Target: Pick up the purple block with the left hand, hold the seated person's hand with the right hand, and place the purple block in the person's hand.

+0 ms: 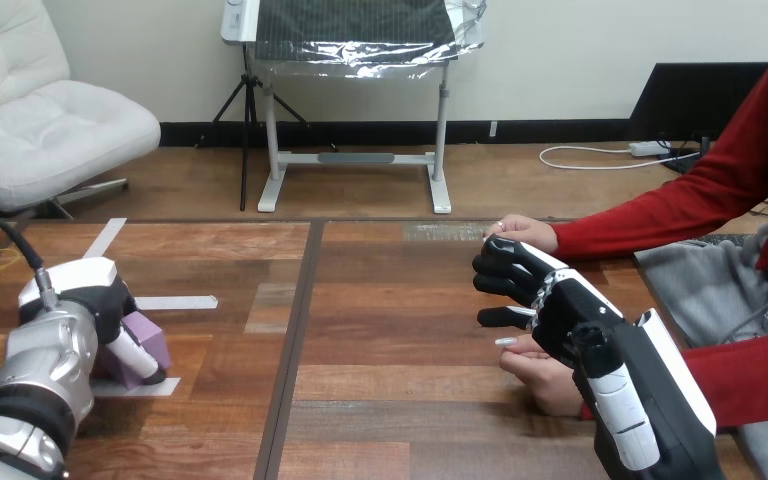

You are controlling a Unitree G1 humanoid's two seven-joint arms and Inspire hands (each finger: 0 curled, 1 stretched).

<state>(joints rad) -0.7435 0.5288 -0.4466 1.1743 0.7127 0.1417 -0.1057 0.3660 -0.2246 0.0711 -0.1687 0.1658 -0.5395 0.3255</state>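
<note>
The purple block (pixel 150 340) is being gripped by the left hand (pixel 85 300) close to the left edge of the tabletop (pixel 390 400), toward its near side. The fingers (pixel 132 357) of that hand are being curled down over the block's front. The block is being enclosed between them and the palm, and only its right part is being left exposed. The block is being held at or just above a strip of white tape (pixel 155 389); whether the tabletop is being touched cannot be told. A second tape strip (pixel 175 302) is lying just beyond the hand.

Near the right edge, the right hand (pixel 560 310) is being held over the person's nearer hand (pixel 545 380), which is lying just beneath it and against it. That hand is not being clasped by the right hand. The person's farther hand (pixel 522 232) is being rested on the tabletop just beyond the right hand, toward the far edge.

The block is being kept well apart from the person's 2 hands, with the tabletop's dark seam (pixel 295 350) running between them.
</note>
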